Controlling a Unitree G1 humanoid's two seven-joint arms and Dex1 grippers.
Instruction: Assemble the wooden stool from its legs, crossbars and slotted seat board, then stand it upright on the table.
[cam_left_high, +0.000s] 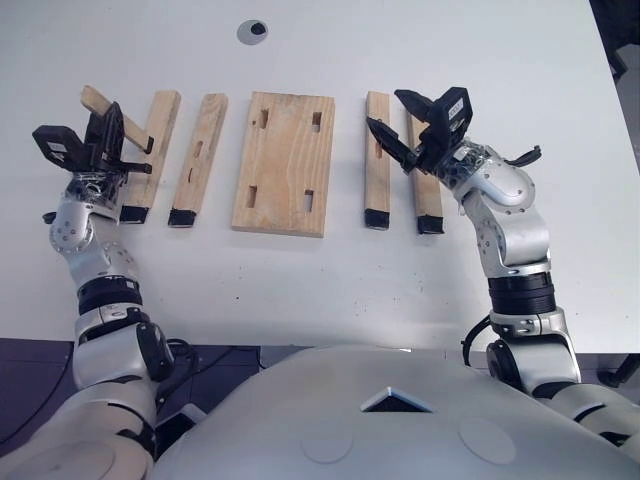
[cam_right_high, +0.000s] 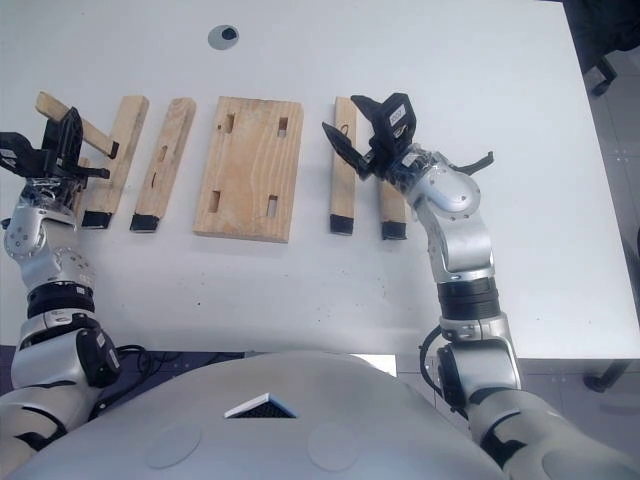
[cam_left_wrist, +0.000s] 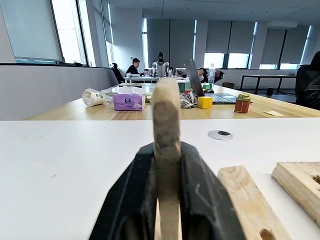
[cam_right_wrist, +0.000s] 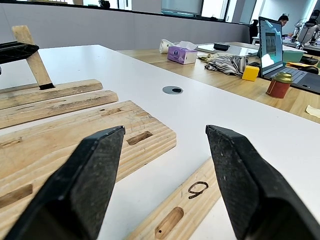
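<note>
Crossbar (cam_left_high: 100, 103) tight in left hand (cam_left_wrist: 166, 162); right hand (cam_left_high: 386, 111) agape above a leg (cam_left_high: 377, 182).

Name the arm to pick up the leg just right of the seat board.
Right: the right gripper hovers open over that leg; the left gripper is shut on a crossbar, far left.

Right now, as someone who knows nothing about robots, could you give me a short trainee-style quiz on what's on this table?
1. True or false: the right pincer is shut.
2. How many slots show in the seat board? A two, B four, C six.
3. Fill in: the left pincer grips a thin wooden ____.

Key: 1 false, it is open and holds nothing. 2 B. 3 crossbar.
</note>
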